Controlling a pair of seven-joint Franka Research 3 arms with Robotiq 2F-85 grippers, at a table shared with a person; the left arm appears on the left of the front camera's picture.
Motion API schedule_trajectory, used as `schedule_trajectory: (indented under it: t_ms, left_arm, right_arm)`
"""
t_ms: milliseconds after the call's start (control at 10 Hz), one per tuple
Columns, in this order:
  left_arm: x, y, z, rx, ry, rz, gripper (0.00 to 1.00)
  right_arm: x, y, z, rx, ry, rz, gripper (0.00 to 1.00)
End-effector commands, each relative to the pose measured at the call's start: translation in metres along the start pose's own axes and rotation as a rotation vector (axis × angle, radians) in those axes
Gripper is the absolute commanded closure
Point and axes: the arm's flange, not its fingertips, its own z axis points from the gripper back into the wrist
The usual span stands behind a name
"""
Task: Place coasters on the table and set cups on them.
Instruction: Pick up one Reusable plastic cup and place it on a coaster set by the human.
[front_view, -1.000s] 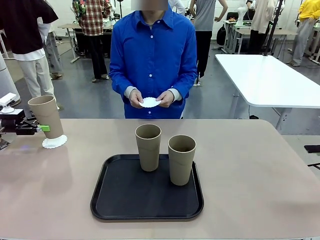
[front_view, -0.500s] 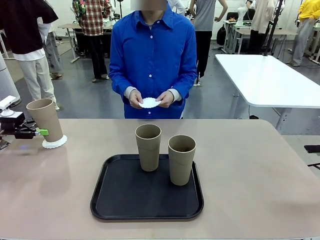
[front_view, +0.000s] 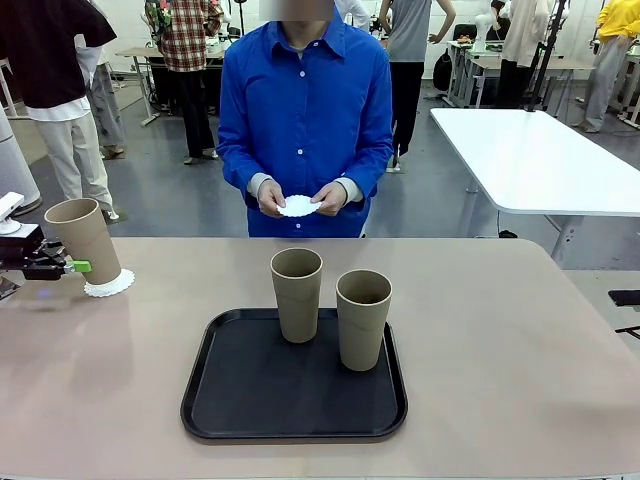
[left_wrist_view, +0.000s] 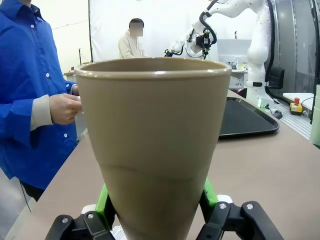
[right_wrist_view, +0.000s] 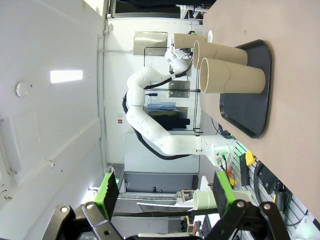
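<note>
Front view: the left jaws clamp a tilted cup (front_view: 83, 240) over a coaster (front_view: 112, 287) at the tabletop (front_view: 500, 340)'s left end; two cups (front_view: 297, 290) stand on the tray (front_view: 290, 400). Left wrist view: green pads (left_wrist_view: 102, 200) squeeze that cup. Right wrist view: the right jaws are spread wide, empty.

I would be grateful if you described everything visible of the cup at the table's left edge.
The cup is a tall, handleless tumbler, tan-brown and matte, tapering from a wide rolled rim to a narrower base. It leans, top toward the left edge of the table, with its base at a lacy white coaster. The left gripper clamps its lower wall between green pads.
</note>
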Motion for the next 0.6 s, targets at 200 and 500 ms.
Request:
schedule_trajectory:
  t_ms: [200,500]
  left_arm:
    - [-0.01,0.012,0.002,0.036,0.011,0.056,0.17]
    - [-0.02,0.011,0.002,0.031,-0.01,0.067,0.17]
  right_arm:
    - [0.001,0.001,-0.001,0.012,-0.001,0.006,0.0]
    - [0.001,0.001,-0.001,0.012,-0.001,0.006,0.0]
